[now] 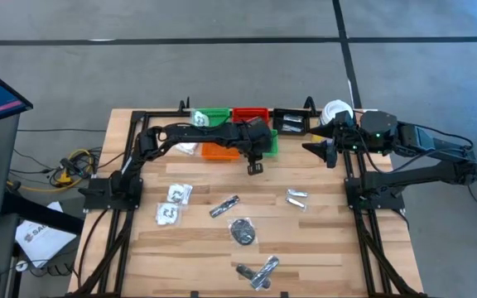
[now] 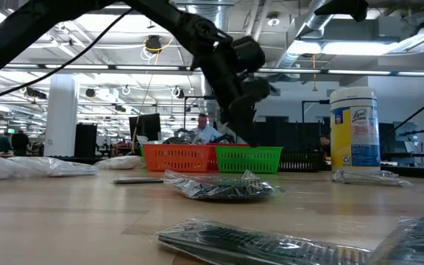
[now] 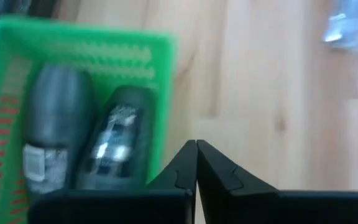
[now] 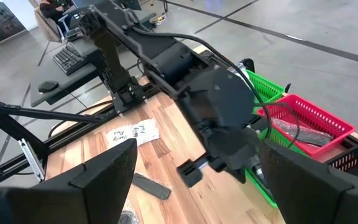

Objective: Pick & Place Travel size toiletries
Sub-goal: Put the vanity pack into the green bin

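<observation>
The row of trays sits along the far edge of the worktop. The canister stands just right of the trays. The left gripper hangs just in front of the trays. The toiletries lie scattered well in front of the trays; two ovals lie side by side inside one tray.

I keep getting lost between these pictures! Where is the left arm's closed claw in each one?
High view: left gripper at centre, just past the trays.
Low view: at centre, hanging down in front of the green basket.
Left wrist view: bottom centre, fingers shut.
Right wrist view: lower middle, over the wood.
Shared landmark: the green basket right beside it.
</observation>
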